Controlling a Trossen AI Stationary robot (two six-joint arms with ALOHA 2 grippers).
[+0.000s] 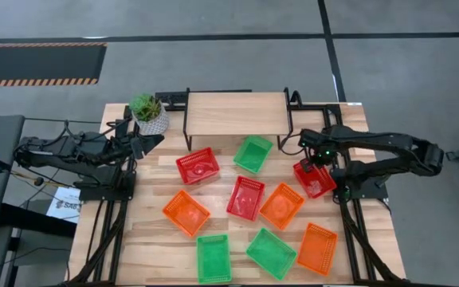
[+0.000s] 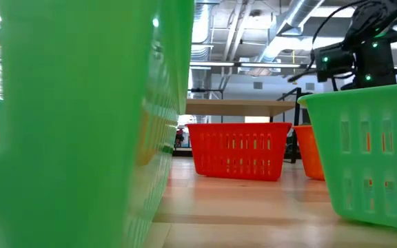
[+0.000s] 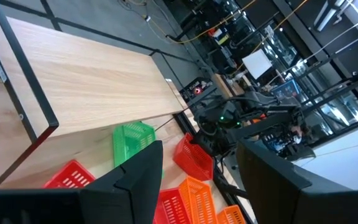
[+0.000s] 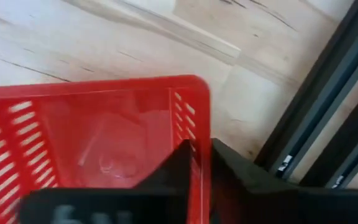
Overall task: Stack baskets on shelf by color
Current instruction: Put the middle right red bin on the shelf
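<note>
Red basket (image 4: 104,137) wall pinched in my right gripper (image 4: 201,163) (thin rim): lift level toward shelf (image 1: 237,113).

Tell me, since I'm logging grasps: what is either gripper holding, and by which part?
Right gripper pinches the red basket by its side wall at the rim; left gripper holds nothing.

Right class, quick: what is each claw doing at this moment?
Left claw: open, holding nothing, near the potted plant.
Right claw: shut on the red basket, gripping its wall.
</note>
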